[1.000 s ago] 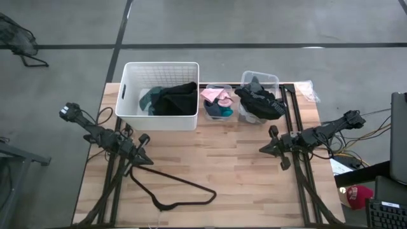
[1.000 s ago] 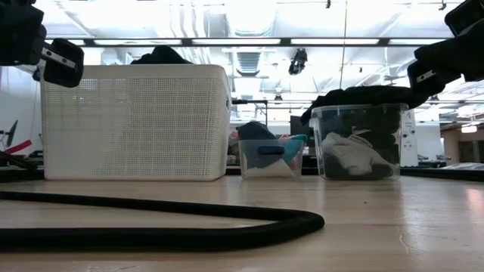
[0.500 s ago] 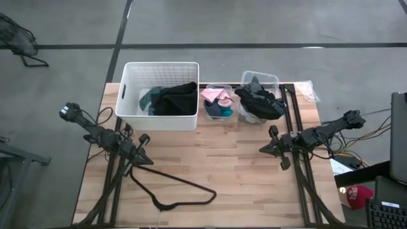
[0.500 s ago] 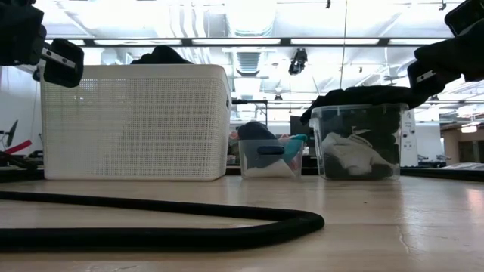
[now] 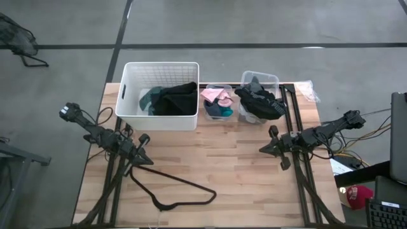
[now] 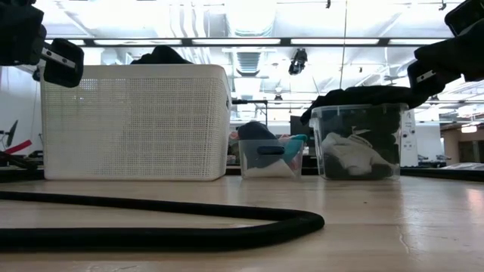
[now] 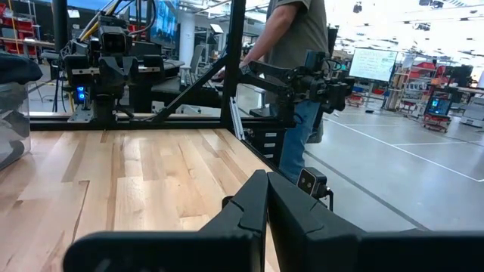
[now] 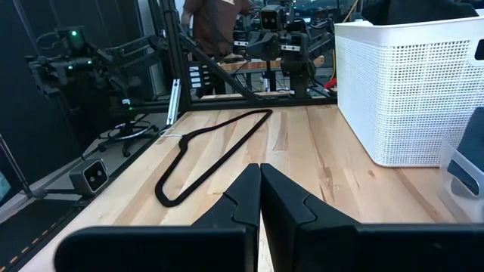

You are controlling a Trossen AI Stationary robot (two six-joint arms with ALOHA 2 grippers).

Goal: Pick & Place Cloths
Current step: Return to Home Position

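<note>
Cloths (image 5: pixel 172 98) are all sorted into containers along the far edge of the table. Teal and black pieces lie in the white basket (image 5: pixel 130 89) on the left. Small pink and teal ones sit in the small transparent bin (image 6: pixel 261 172) in the middle. Black garments are heaped over the rim of the taller clear bin (image 5: pixel 270 76) on the right. Nothing fabric lies on the bare wood, so the sorting looks finished. That fits how the arms are parked: both held level above the table, well back from the bins. The left gripper (image 7: pixel 266 181) hangs over the near-left part of the table, fingers pressed together on nothing. The right gripper (image 8: pixel 260 175) mirrors it on the right, also closed and empty. A thin black hanger (image 6: pixel 299 221) lies alone on the near-left wood, beside the left arm.
</note>
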